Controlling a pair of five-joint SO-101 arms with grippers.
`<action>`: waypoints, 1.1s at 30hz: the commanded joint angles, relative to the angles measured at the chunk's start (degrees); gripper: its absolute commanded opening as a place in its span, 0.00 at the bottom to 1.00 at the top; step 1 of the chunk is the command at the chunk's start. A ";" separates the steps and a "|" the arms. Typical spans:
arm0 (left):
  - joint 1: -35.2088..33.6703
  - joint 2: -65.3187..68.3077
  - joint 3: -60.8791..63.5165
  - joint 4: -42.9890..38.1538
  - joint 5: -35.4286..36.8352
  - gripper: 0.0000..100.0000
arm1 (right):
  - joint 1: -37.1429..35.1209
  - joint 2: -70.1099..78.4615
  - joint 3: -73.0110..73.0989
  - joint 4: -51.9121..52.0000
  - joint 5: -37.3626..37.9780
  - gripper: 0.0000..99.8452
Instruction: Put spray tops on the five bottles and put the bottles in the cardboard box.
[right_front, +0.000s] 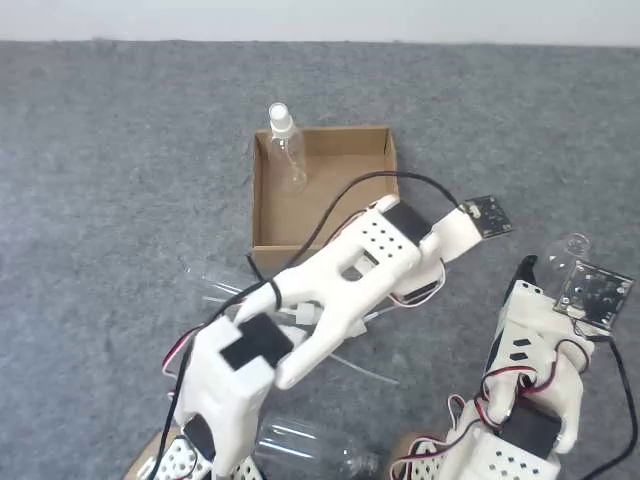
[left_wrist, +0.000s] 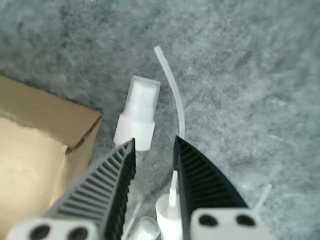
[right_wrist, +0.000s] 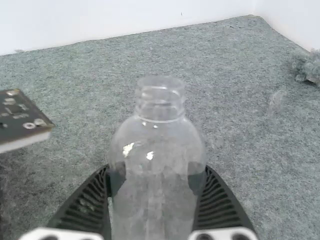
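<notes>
**A:** From above, where do things stand?

**B:** The cardboard box (right_front: 345, 142) sits mid-tabletop (right_front: 110, 150). A capped bottle (right_front: 287, 150) stands upright in its far left corner. The left arm (right_front: 350, 275) stretches across the box's near side. The right arm (right_front: 535, 370) is well off to the box's right, with an open bottle (right_front: 572, 248) at its end. The first loose bottle (right_front: 215, 275) lies near the box's near left corner, and the second loose bottle (right_front: 310, 445) lies by the left arm's base.

**A:** And the left wrist view?

**B:** The left pincer (left_wrist: 154, 141) is partly open and empty, with a spray top (left_wrist: 167, 215) on the tabletop seen between its jaws. Its tube (left_wrist: 172, 90) pokes out past the tips. Just beyond the tips a loose spray top (left_wrist: 137, 117) lies on the tabletop, close beside a corner of the cardboard box (left_wrist: 40, 115).

**A:** The right wrist view?

**B:** The right pincer (right_wrist: 156, 172) is clamped on the open bottle (right_wrist: 160, 135), one jaw on each side of its body. The bottle is upright, with its neck open.
</notes>
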 joint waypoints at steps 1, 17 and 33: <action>0.00 2.29 -7.34 2.46 -1.14 0.14 | 0.66 -0.84 -0.70 -1.54 -0.35 0.01; -1.76 10.20 -12.00 2.55 -4.04 0.18 | 0.66 -0.84 -0.70 -1.45 -0.35 0.01; -3.08 17.93 -20.88 8.44 -5.98 0.09 | 0.66 -0.84 -0.70 -1.45 -0.35 0.01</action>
